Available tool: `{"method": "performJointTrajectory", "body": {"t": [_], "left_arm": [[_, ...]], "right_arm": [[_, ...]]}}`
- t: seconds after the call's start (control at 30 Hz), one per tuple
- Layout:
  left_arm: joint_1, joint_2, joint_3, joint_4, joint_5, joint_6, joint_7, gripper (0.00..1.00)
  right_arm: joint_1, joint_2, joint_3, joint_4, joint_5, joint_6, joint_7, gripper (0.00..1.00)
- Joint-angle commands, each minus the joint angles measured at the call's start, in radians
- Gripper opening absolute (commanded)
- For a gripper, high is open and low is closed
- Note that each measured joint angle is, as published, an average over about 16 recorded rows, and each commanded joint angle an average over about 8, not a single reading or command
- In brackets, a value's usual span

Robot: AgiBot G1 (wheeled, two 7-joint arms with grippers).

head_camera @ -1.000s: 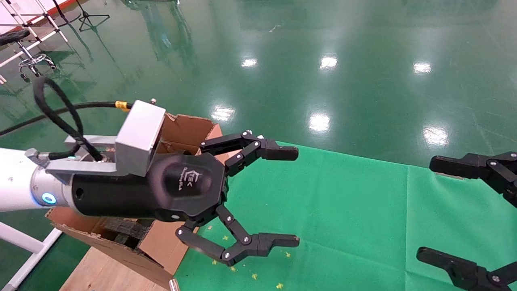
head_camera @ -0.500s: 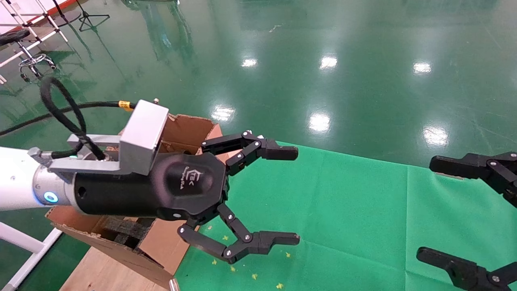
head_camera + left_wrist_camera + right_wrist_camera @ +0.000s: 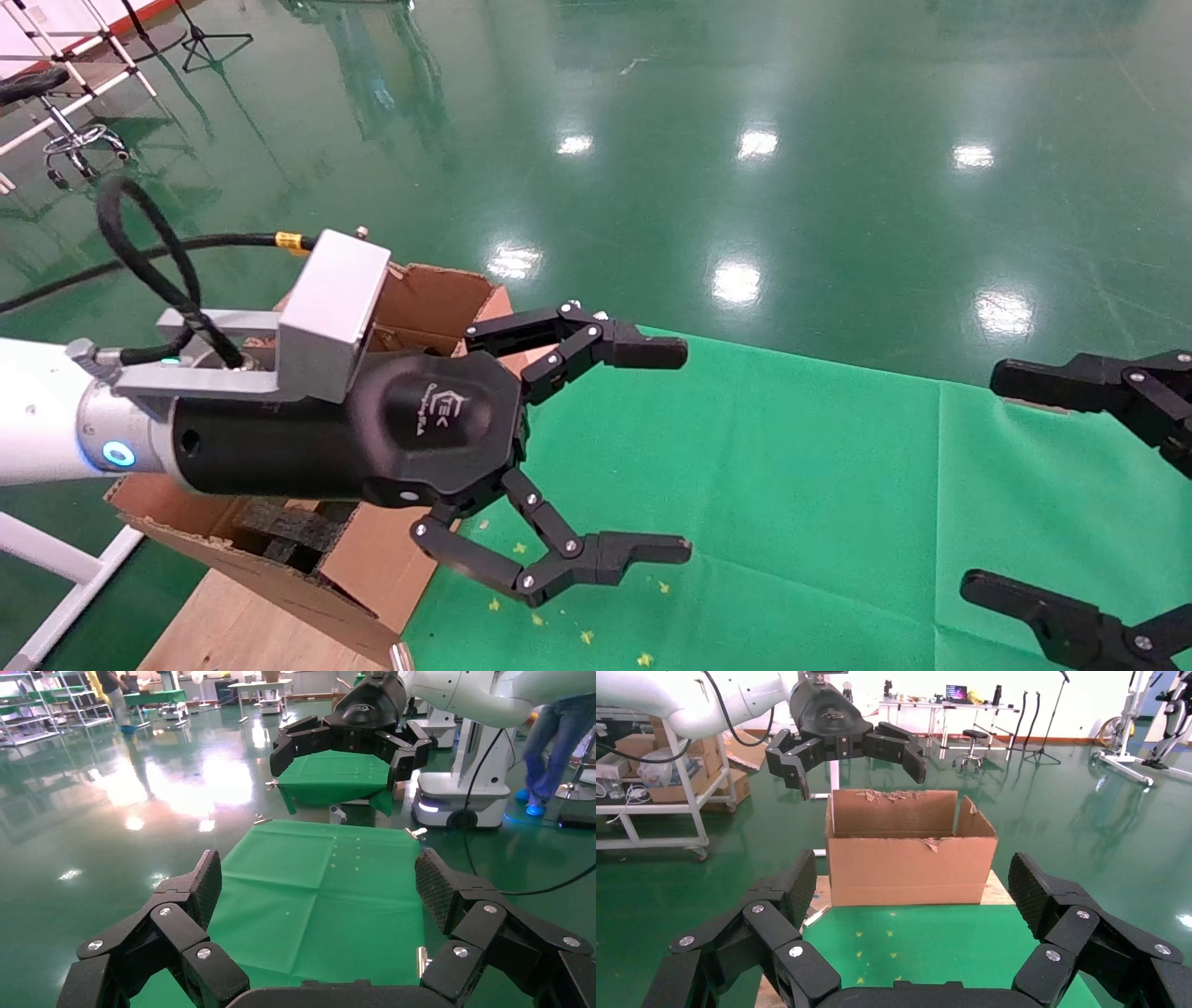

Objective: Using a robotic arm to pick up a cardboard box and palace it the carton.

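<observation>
The carton (image 3: 430,296) stands at the left end of the green-covered table (image 3: 792,485), with ragged flaps and dark foam blocks (image 3: 289,531) inside. In the right wrist view the carton (image 3: 912,864) faces me past the cloth. My left gripper (image 3: 684,452), on the white robotic arm, hovers open and empty over the carton's near corner and the cloth. From the left wrist, the left gripper (image 3: 320,881) has only green cloth between its pads. My right gripper (image 3: 987,480) hangs open at the right edge. The cardboard box is in view.
A wooden board (image 3: 233,624) lies under the carton. Yellow specks dot the cloth (image 3: 828,941). A white cart with boxes (image 3: 666,776) stands behind the left arm. A robot base (image 3: 457,804) and a person's legs (image 3: 552,755) are beyond the table's far end.
The left wrist has hardly moved, with its fingers still spread. The right gripper has not moved.
</observation>
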State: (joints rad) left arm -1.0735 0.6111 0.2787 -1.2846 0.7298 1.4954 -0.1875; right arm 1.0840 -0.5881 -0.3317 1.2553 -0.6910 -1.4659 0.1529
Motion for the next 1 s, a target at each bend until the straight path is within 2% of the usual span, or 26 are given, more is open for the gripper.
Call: {"method": "performJointTrajectory", "body": {"t": [0.03,1.0], "left_arm": [[0.000,0.000,0.000,0.000,0.000,0.000,0.000,1.00],[-0.001,0.000,0.002,0.001,0.001,0.000,-0.001,1.00]], "right_arm": [[0.000,0.000,0.000,0.000,0.000,0.000,0.000,1.00],[0.000,0.000,0.000,0.000,0.000,0.000,0.000,1.00]]}}
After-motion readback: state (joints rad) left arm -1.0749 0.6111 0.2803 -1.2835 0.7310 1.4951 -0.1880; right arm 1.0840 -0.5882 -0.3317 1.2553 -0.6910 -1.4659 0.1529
